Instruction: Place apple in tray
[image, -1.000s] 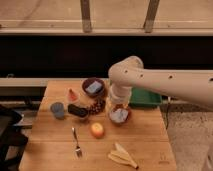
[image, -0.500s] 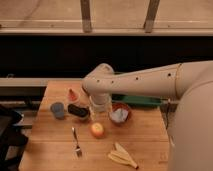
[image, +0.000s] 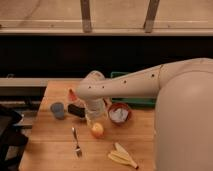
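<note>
The apple (image: 97, 130), small and orange-yellow, sits on the wooden table (image: 55, 155) near its middle. My gripper (image: 94, 116) hangs from the cream arm just above and slightly left of the apple, close to it. The green tray (image: 131, 101) lies at the back right of the table, mostly hidden behind my arm; only parts of its rim show.
A reddish-brown bowl (image: 120, 113) with white contents stands right of the apple. A grey cup (image: 58, 109), a black object (image: 76, 111) and a red-orange wedge (image: 72, 95) lie at the left. A fork (image: 76, 142) and a banana peel (image: 122, 156) lie in front.
My arm has swung left and forward, bringing the gripper from over the bowl to just above the apple. The arm now fills the right side of the view.
</note>
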